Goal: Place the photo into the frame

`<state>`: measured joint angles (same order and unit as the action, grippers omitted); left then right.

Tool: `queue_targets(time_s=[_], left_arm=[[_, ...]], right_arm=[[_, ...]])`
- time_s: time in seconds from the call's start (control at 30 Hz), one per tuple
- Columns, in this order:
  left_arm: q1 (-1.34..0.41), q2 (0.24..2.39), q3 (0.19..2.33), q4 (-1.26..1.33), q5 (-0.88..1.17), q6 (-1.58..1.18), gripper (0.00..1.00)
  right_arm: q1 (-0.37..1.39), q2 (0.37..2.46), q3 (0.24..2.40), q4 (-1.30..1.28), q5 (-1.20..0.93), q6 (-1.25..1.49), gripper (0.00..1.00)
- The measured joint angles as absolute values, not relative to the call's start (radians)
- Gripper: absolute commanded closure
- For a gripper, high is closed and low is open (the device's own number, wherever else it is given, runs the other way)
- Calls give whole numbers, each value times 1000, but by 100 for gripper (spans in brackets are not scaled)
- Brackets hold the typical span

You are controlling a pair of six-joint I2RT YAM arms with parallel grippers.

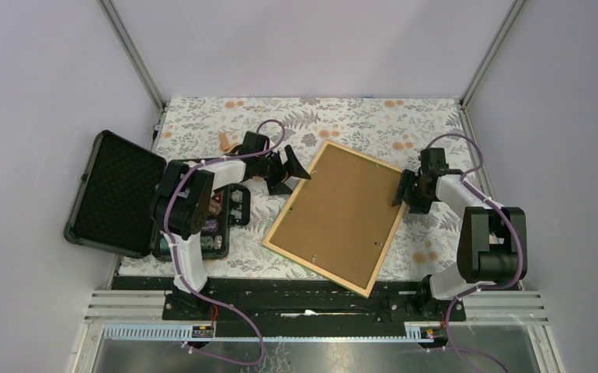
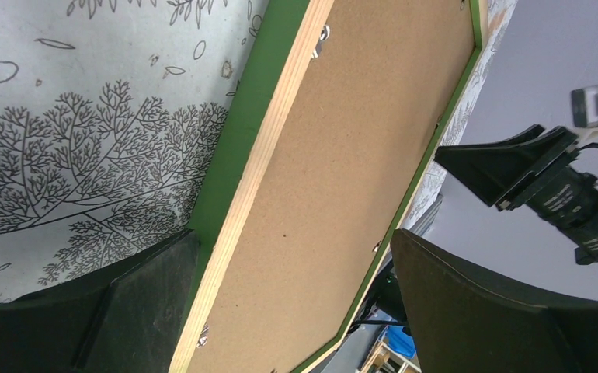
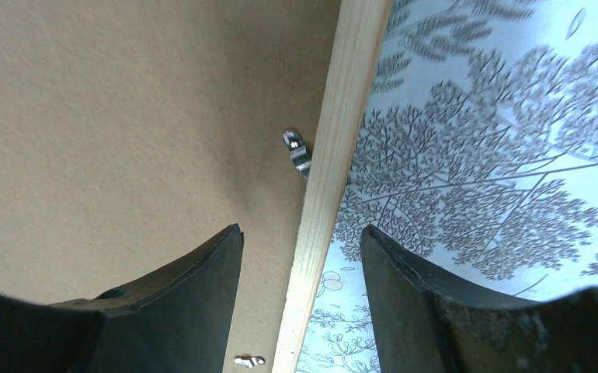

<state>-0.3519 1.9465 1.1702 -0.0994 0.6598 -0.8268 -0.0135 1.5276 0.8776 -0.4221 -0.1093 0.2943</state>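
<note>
The frame (image 1: 338, 214) lies face down in the middle of the table, its brown backing board up inside a light wood rim. The photo is not in view. My left gripper (image 1: 290, 172) is open at the frame's upper left edge. In the left wrist view the frame (image 2: 342, 179) shows a green side beside its wood rim, between my widely spread fingers (image 2: 125, 311). My right gripper (image 1: 405, 190) is open at the frame's right edge. In the right wrist view its fingers (image 3: 179, 295) straddle the wood rim (image 3: 335, 155), one over the board, one over the cloth.
An open black case (image 1: 117, 194) of mixed small items lies at the left, close to my left arm. A small tan object (image 1: 224, 140) lies behind the left gripper. Metal tabs (image 3: 298, 151) sit along the frame's inner rim. Walls close in on three sides.
</note>
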Motion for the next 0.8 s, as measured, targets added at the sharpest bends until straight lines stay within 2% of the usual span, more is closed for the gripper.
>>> queue_targets(time_s=[0.17,0.4,0.8], left_arm=[[-352,1946,1150,-88,659,-836,1],[-354,1948,1134,-67,658,-843,1],[-366,1948,1109,-3,656,-872,1]], right_arm=[[-13,1521,802,-406,-160,326,35],[-13,1546,805,-355,-222,369,34],[-27,1790,1082,-355,-192,370,34]])
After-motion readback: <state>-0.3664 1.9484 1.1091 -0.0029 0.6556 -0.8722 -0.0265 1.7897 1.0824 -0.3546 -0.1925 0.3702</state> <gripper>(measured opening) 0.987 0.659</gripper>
